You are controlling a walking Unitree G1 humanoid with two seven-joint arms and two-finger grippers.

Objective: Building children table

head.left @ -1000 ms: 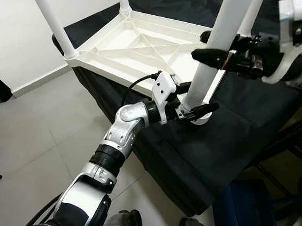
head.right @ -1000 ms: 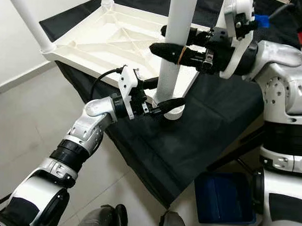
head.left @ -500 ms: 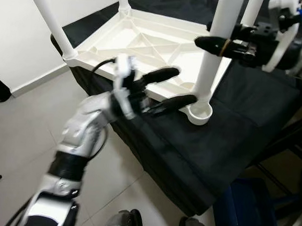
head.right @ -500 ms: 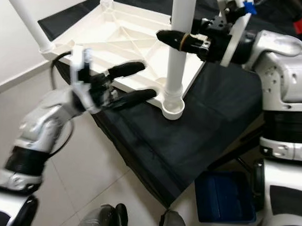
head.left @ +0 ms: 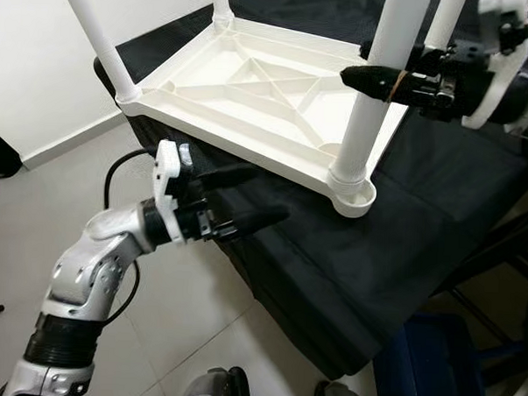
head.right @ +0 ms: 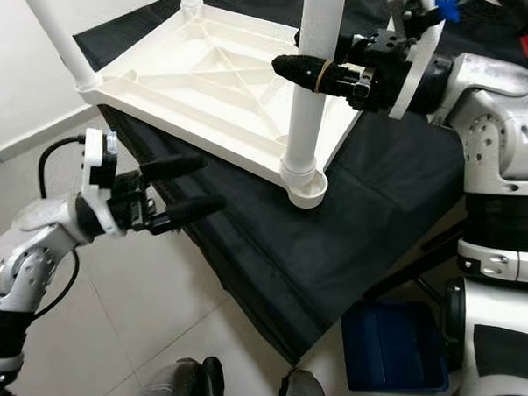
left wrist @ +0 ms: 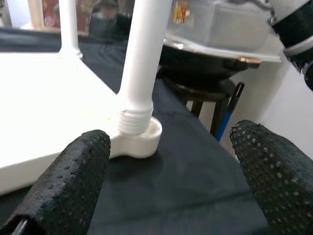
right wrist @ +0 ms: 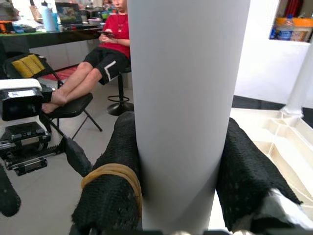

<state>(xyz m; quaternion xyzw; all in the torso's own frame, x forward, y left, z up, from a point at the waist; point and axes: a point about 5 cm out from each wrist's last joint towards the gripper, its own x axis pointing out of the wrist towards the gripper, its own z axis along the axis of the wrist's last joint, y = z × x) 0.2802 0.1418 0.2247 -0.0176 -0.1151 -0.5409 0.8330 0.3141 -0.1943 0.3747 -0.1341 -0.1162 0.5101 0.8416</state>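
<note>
A white children's table lies upside down on a black cloth, legs pointing up. My right gripper is shut on the nearest leg, about halfway up; the right wrist view has that leg pressed between both pads. The leg stands at the rim of the corner socket, not in it. My left gripper is open and holds nothing, hovering off the table's front edge, to the left of the socket. Its wrist view looks between the fingers at the leg's threaded base.
Two more legs rise at the far corners. The black cloth drapes over the front edge. A blue bin sits on the tiled floor at lower right. A person sits on a chair in the room.
My left gripper has let go of the leg's base, opened, and pulled back to the left and toward me. The right gripper still grips the leg.
</note>
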